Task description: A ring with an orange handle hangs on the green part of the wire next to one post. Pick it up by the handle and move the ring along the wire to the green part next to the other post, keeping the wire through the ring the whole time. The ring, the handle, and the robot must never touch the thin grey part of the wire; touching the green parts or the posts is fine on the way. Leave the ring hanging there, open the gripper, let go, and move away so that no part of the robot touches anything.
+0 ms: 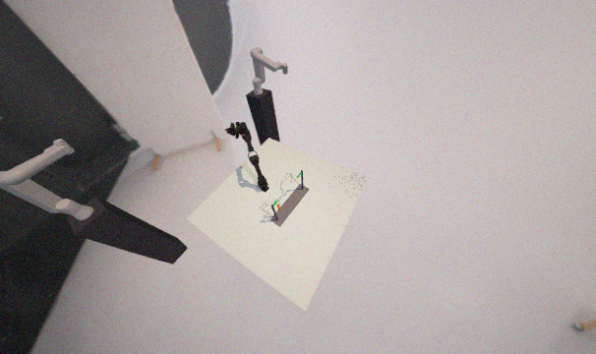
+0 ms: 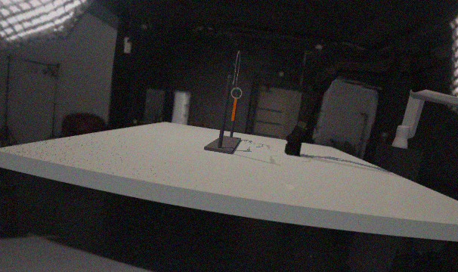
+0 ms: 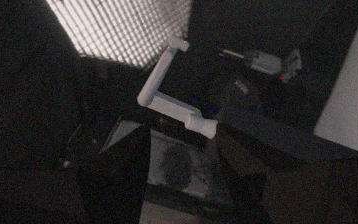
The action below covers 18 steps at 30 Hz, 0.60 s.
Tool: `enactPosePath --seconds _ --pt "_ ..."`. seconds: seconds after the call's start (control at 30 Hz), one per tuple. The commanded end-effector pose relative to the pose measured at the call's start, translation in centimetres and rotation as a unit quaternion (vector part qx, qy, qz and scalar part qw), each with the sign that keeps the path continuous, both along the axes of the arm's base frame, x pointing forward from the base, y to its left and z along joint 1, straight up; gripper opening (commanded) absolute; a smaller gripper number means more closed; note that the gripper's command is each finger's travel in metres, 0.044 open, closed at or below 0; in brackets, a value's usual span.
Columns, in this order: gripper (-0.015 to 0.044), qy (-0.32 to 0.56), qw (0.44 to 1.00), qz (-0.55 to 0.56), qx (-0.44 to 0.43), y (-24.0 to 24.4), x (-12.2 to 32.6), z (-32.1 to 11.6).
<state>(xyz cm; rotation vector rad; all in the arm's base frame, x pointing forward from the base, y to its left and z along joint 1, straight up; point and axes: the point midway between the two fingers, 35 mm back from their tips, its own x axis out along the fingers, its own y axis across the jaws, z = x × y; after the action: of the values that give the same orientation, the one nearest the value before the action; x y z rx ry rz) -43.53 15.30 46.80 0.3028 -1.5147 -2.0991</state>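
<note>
The ring (image 2: 236, 92) with its orange handle (image 2: 233, 109) (image 1: 278, 207) hangs on the green wire part (image 1: 275, 202) beside one post (image 1: 273, 212) of the fixture. The fixture's dark base (image 1: 292, 204) (image 2: 223, 145) sits on the pale table (image 1: 278, 265) (image 2: 138, 166). The other post (image 1: 302, 181) has its own green part (image 1: 300, 173). The thin grey wire arcs between the posts. My gripper (image 1: 235, 129) (image 3: 183, 132) is raised high behind the table's back corner, far from the handle. It is partly open and holds nothing. The wrist view shows a white robot arm and a bright light panel in the dark room.
My arm's base (image 1: 264, 187) (image 2: 294, 143) stands on the table next to the fixture. White robot arms on dark pedestals stand off the table (image 1: 266, 66) (image 1: 32, 182) (image 2: 414, 113). A large white panel (image 1: 121, 74) leans behind the table.
</note>
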Motion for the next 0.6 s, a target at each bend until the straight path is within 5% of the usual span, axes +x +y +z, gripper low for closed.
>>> enactPosePath --seconds 0.0,0.57 --pt "0.016 -0.013 0.997 -0.065 -0.031 2.8 1.3 -0.2" --pt "0.016 -0.034 0.937 -0.319 -0.139 12.4 9.5 -1.4"
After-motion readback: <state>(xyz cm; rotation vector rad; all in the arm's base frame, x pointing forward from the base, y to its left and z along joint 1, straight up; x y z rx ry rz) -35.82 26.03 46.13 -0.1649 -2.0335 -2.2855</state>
